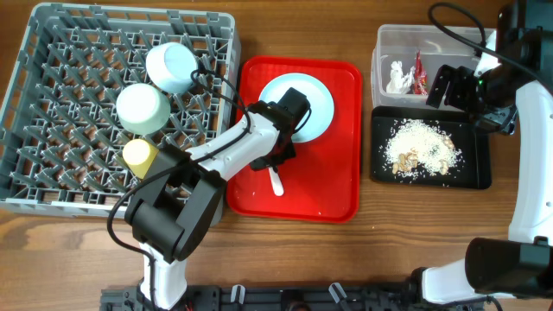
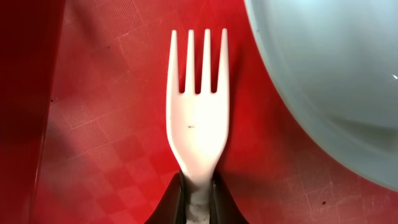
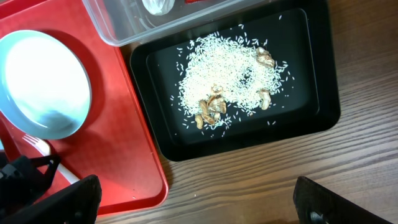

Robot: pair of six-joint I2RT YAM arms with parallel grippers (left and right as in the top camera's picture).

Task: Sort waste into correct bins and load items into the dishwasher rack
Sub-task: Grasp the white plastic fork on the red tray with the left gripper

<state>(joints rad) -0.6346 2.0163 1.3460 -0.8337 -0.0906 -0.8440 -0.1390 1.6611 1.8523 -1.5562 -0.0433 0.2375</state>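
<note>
The left gripper (image 2: 198, 199), low over the red tray (image 2: 93, 124), whose bare floor lies free on one side while the pale-blue plate (image 2: 336, 81) crowds the other, is clamped on the white fork (image 2: 196, 118) handle, tines ahead; the right gripper (image 3: 196, 208) hangs wide open, empty, beside the black tray (image 3: 311, 93).

The left claw (image 2: 198, 190) has black fingers, and the fork (image 2: 196, 118) between them is white. The red tray (image 2: 106, 137) under the claw shows a faint chequered emboss. The plate (image 2: 329, 74) to its right is pale blue. Ahead of the black right claw (image 3: 199, 202), a black tray (image 3: 308, 99) holds pale beige rice (image 3: 230, 68) flecked with brown. The bench (image 3: 280, 168) is brown wood-grain.
</note>
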